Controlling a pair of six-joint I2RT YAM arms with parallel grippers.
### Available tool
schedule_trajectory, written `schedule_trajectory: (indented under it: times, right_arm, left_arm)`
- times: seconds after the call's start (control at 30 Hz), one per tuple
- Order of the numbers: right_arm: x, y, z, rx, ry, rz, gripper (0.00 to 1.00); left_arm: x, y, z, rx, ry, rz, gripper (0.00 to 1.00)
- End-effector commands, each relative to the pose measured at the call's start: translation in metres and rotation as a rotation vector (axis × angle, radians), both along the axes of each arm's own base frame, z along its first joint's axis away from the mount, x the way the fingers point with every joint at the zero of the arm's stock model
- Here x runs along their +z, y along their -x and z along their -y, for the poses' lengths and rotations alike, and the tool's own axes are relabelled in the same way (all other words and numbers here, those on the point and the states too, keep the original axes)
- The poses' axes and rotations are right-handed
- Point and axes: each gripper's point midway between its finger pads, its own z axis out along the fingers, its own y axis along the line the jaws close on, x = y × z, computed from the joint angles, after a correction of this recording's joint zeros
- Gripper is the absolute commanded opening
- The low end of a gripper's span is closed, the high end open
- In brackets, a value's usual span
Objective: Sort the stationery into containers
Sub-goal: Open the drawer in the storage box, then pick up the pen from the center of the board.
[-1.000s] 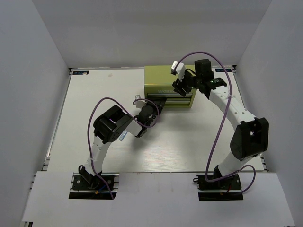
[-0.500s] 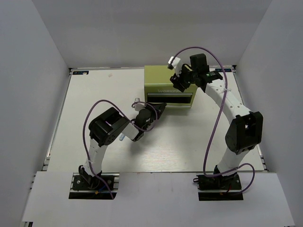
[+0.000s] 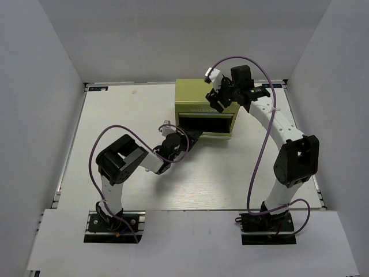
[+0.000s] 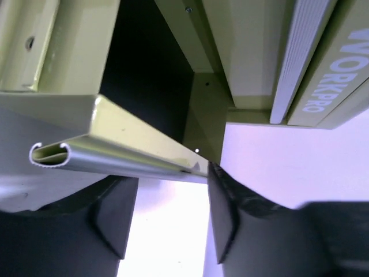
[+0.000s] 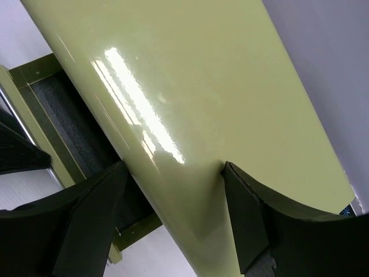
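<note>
The olive-green chest [image 3: 196, 95] stands at the back middle of the table. One drawer [image 3: 204, 123] is pulled out and shows a dark inside. My left gripper [image 3: 190, 137] is open at the drawer's front left corner. In the left wrist view the drawer's silver handle rail [image 4: 115, 160] lies across my left gripper's [image 4: 170, 176] fingertips, with the pale brand label [image 4: 346, 69] beyond. My right gripper [image 3: 218, 99] is open, and its fingers [image 5: 248, 219] rest on the chest's glossy top [image 5: 190, 104]. No pen shows in any view.
White walls enclose the table on the left, the back and the right. Both arms' purple cables loop above the table. The open drawer's felt-lined inside [image 5: 75, 127] shows beside my right gripper's left finger.
The drawer has slid further out toward the near side, with my left gripper drawing back in front of it. My right gripper has shifted only slightly over the chest's top.
</note>
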Motion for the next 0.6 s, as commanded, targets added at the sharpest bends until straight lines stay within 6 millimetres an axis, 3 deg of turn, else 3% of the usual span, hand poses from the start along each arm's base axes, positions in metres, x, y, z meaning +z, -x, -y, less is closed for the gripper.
schedule_trajectory:
  times: [0.0, 0.1, 0.23, 0.3, 0.33, 0.4, 0.43, 0.47, 0.53, 0.57]
  right_arm:
    - [-0.007, -0.008, 0.018, -0.060, 0.033, 0.015, 0.74]
    - [-0.005, -0.004, 0.019, -0.056, 0.027, 0.014, 0.77]
    - [0.001, 0.006, 0.020, -0.040, 0.010, 0.023, 0.77]
    - [0.015, 0.014, 0.019, -0.020, -0.012, 0.051, 0.77]
    - [0.007, 0.021, 0.019, -0.012, -0.008, 0.035, 0.78]
    - [0.023, 0.033, 0.018, 0.017, -0.032, 0.065, 0.78]
    - [0.012, 0.040, 0.019, 0.024, -0.029, 0.039, 0.78]
    - [0.025, 0.049, 0.020, 0.039, -0.045, 0.062, 0.78]
    - [0.006, 0.064, 0.022, 0.050, -0.040, 0.012, 0.76]
    - [0.004, 0.075, 0.021, 0.070, -0.054, 0.000, 0.74]
  left_arm:
    - [0.028, 0.000, 0.004, -0.049, -0.041, 0.061, 0.66]
    - [0.037, 0.006, 0.010, -0.098, -0.050, 0.073, 0.78]
    - [0.043, 0.028, 0.002, -0.157, -0.072, 0.075, 0.80]
    - [0.057, 0.043, -0.004, -0.201, -0.097, 0.097, 0.80]
    - [0.054, 0.051, -0.010, -0.216, -0.127, 0.091, 0.80]
    - [0.046, 0.066, -0.022, -0.263, -0.235, 0.086, 0.80]
    - [0.060, 0.074, -0.031, -0.270, -0.254, 0.117, 0.80]
    - [0.050, 0.085, -0.039, -0.299, -0.314, 0.090, 0.80]
    - [0.044, 0.097, -0.053, -0.340, -0.427, 0.106, 0.76]
    - [0.052, 0.102, -0.062, -0.364, -0.451, 0.125, 0.74]
